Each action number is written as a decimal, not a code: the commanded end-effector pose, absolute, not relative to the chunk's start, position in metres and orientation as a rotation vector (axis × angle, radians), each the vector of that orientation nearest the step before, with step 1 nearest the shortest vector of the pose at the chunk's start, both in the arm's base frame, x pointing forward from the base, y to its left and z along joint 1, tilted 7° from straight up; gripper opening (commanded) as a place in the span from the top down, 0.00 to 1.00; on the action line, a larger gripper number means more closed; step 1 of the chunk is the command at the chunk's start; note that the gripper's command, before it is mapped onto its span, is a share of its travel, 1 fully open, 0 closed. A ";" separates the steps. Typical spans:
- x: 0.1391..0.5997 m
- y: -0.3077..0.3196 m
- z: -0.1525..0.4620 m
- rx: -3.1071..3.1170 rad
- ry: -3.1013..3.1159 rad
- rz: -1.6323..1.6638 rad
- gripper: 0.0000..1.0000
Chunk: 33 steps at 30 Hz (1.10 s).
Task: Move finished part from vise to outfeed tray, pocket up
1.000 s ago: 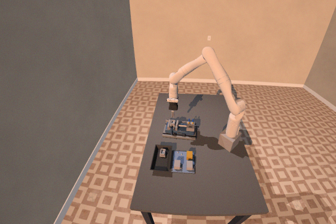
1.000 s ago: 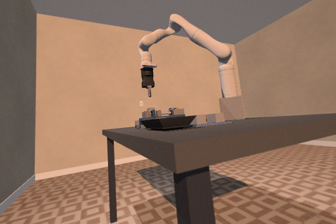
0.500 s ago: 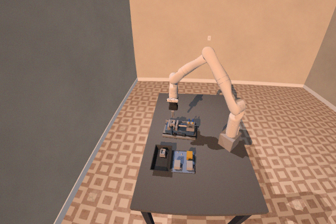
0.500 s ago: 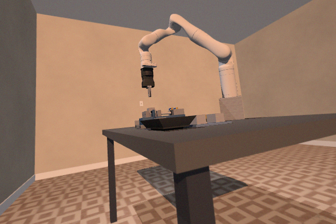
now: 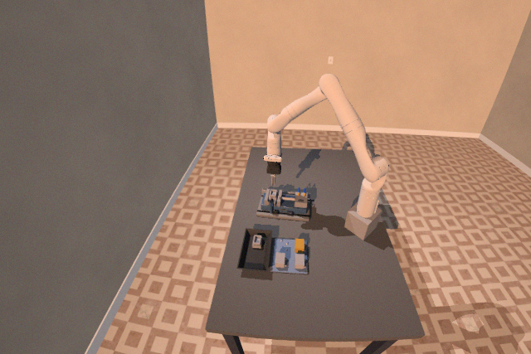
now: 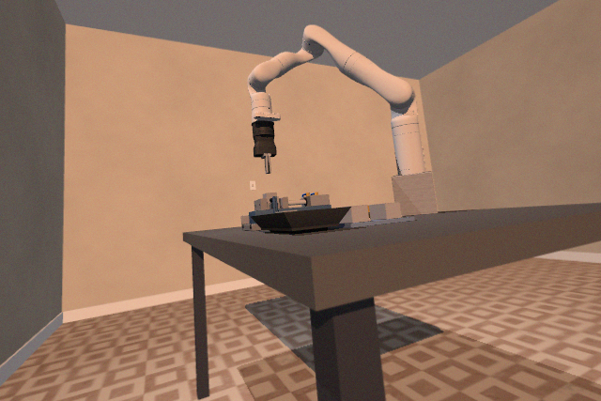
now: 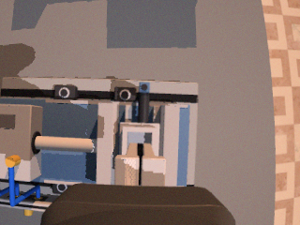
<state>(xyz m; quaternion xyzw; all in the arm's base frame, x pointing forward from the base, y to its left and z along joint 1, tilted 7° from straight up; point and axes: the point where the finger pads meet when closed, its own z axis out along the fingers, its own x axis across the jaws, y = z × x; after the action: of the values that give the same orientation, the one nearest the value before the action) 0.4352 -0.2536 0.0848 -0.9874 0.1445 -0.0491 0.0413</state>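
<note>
Dark surface [image 5: 325, 298] fills mid-frame; gripper [image 6: 266, 166] hangs above the vise [image 5: 283, 204], fingers pressed together on nothing. Finished part [image 7: 141, 138] sits in the vise, half hidden by fingertips. Outfeed tray [image 5: 247, 251] lies lower left.

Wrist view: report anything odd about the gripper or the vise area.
The gripper hangs above the vise with its fingers pressed together on nothing, while the part sits in the vise right below. Shut fingers cannot straddle it. Also, the outfeed tray already holds a small grey block.
</note>
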 end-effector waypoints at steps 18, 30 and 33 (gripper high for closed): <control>0.433 -0.259 0.085 -3.033 0.438 -0.147 0.00; 0.433 -0.259 0.085 -3.033 0.438 -0.147 0.00; 0.433 -0.259 0.085 -3.033 0.438 -0.147 0.00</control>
<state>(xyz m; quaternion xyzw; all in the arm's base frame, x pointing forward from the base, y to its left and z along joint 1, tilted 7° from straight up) 0.4352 -0.2536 0.0848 -0.9874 0.1446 -0.0491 0.0413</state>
